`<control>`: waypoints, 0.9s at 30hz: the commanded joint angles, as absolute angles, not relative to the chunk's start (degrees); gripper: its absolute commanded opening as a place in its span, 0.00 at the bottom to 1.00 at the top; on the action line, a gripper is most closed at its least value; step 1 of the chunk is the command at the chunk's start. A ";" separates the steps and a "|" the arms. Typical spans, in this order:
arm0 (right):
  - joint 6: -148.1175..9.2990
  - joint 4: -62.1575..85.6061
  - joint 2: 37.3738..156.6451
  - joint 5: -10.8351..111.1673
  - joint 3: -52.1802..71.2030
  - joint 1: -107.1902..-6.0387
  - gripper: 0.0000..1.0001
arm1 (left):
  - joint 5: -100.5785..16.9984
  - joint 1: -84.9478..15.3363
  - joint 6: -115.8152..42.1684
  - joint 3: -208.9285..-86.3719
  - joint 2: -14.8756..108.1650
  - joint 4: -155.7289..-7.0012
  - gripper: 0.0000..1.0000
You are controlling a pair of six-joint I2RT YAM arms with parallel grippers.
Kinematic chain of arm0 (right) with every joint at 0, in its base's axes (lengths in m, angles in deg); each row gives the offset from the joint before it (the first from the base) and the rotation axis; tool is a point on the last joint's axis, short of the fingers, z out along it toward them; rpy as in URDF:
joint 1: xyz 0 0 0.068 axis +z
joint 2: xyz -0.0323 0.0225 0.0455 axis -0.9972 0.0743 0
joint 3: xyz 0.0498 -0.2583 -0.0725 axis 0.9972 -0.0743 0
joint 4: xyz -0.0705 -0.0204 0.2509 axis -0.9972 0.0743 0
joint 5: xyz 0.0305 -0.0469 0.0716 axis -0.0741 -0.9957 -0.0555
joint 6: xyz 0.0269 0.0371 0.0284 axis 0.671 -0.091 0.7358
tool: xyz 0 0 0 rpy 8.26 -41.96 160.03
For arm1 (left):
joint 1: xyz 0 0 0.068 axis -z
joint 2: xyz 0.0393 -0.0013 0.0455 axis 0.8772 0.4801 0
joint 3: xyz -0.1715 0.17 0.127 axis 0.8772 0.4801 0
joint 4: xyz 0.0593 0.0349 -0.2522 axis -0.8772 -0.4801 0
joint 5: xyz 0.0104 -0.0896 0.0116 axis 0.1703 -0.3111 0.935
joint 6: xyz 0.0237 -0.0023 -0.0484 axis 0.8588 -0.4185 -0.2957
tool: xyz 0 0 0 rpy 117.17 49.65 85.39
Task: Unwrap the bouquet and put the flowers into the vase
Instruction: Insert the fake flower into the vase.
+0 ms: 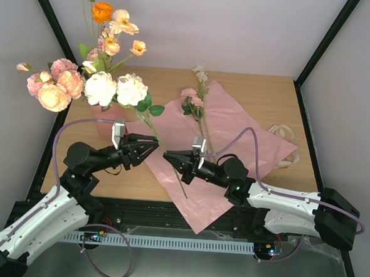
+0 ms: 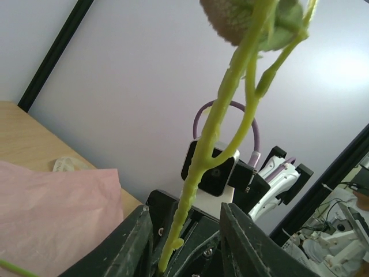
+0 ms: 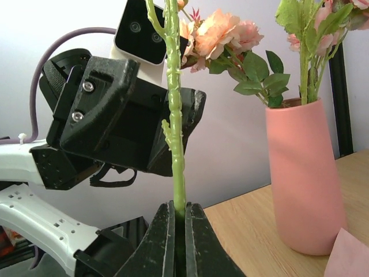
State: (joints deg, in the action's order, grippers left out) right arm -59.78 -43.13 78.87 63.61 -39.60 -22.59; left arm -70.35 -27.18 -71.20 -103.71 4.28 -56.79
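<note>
The stem (image 3: 174,144) in hand is where to look first. It slants through the air above the near-left part of the desk (image 1: 263,87), between the vase (image 3: 302,184) and the pink wrapping sheet (image 1: 242,126). It seems to fork up into the cream blooms (image 1: 131,89) beside the bunch.

Your right claw (image 3: 179,210) is pressed together on its lower end. Your left claw (image 2: 184,210) is spread, and its fingers (image 2: 239,242) stand on either side of the stem higher up, with a gap showing.

I'd expect the stem to be light and springy, like moulded plastic over wire. Its knobbly skin should resist slipping, but the head is heavy enough to make it swing. Take hold on the bare length below the fork, not on the leaves or petals, which would crush or pull off.

The vase stands by the left edge of the desk and is already crowded with pink, peach and orange flowers (image 1: 59,87). Because it is tall and narrow, a sideways push from a new stem could tip it, so feed this one in from above.

Two or three flowers (image 1: 190,101) lie on the sheet, which spreads from the middle of the desk over the near edge. It looks glossy and likely to slide. A cream ribbon (image 1: 284,141) rests by the right edge. The wood is bare and smooth, and pale walls with black posts close in at the sides and back, leaving little room for a long stem to swing.
</note>
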 commanded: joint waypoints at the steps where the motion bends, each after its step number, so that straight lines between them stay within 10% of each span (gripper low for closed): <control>1: -61.13 -43.94 80.18 64.10 -36.42 -22.06 0.01 | -69.93 -26.77 -70.91 -105.13 5.19 -55.03 0.46; 12: -63.72 -37.59 81.61 64.80 -35.00 -22.02 0.02 | -69.43 -26.76 -68.50 -106.42 5.40 -57.45 0.03; 16: -64.30 -35.45 81.38 62.53 -35.80 -22.04 0.07 | -68.53 -26.76 -66.27 -105.84 4.51 -58.70 0.02; 27: -64.35 -28.44 76.23 50.26 -36.91 -22.05 0.88 | -46.14 -26.72 -45.78 -109.62 -1.73 -80.30 0.02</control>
State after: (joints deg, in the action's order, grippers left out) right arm -62.42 -30.89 79.89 54.78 -36.67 -22.28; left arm -57.01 -26.91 -54.67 -106.53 0.78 -73.82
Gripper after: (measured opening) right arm 0.745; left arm 0.053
